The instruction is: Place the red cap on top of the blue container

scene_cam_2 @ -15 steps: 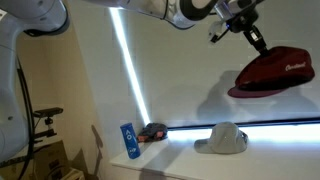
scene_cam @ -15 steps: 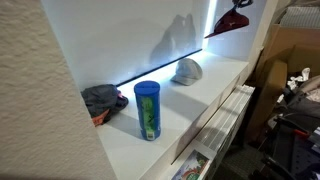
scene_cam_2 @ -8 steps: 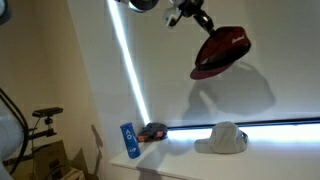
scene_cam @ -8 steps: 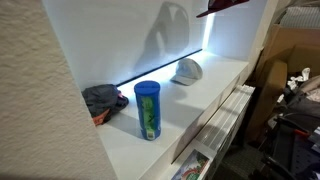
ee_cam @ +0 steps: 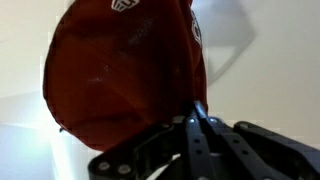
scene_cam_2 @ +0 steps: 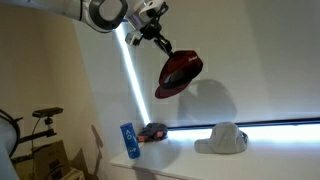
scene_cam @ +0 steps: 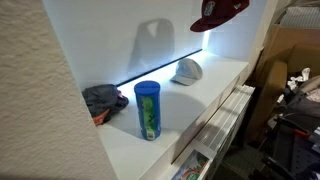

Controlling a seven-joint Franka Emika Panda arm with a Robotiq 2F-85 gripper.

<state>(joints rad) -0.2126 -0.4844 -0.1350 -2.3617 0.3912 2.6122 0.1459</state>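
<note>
Gripper (scene_cam_2: 158,38): jaws closed on red cap (scene_cam_2: 178,75), aloft, upper centre. Blue container (scene_cam: 147,110): upright on white shelf (scene_cam: 205,92), lower centre, top bare. Grasp done; transfer, lowering, release outstanding.

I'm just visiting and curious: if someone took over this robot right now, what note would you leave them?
End effector: shut on the red cap, held high in the air.
Blue container: upright on the white shelf, nothing on it; a white cap and a dark cap lie nearby.
Done: red cap picked up.
Left: carry it over, lower it onto the container, release.
</note>
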